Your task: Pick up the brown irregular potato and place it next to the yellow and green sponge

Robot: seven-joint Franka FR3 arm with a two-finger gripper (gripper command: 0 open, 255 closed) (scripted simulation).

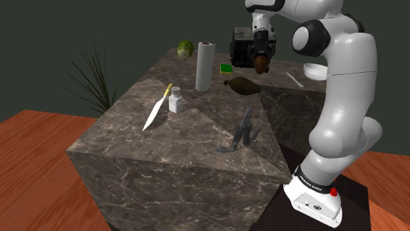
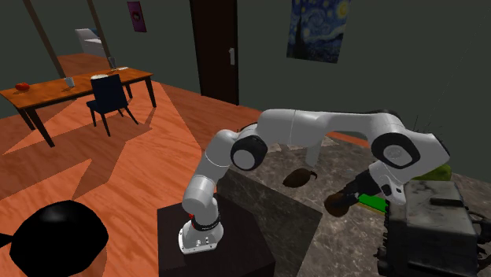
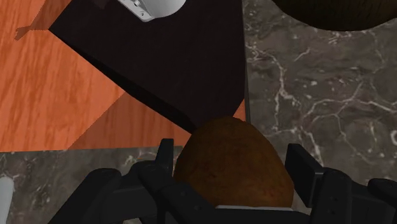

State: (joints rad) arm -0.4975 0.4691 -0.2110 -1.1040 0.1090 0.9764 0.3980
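My black gripper [image 1: 261, 63] is shut on a brown, rounded potato [image 1: 261, 62] and holds it in the air above the back of the dark marble counter [image 1: 184, 141]. The yellow and green sponge [image 1: 227, 68] lies on the counter just toward the shoulder view's left of the potato. In the second exterior view the held potato [image 2: 338, 206] hangs beside the green sponge [image 2: 374, 203]. In the wrist view the potato [image 3: 232, 168] sits clasped between the two fingers [image 3: 298, 167].
A second brown pointed lump [image 1: 242, 85] lies on the counter below the gripper. A paper towel roll [image 1: 204, 65], a dark appliance [image 1: 242, 44], a white bowl [image 1: 317, 70], a shaker [image 1: 176, 100], a knife [image 1: 156, 110] and folding pliers [image 1: 242, 134] also stand there.
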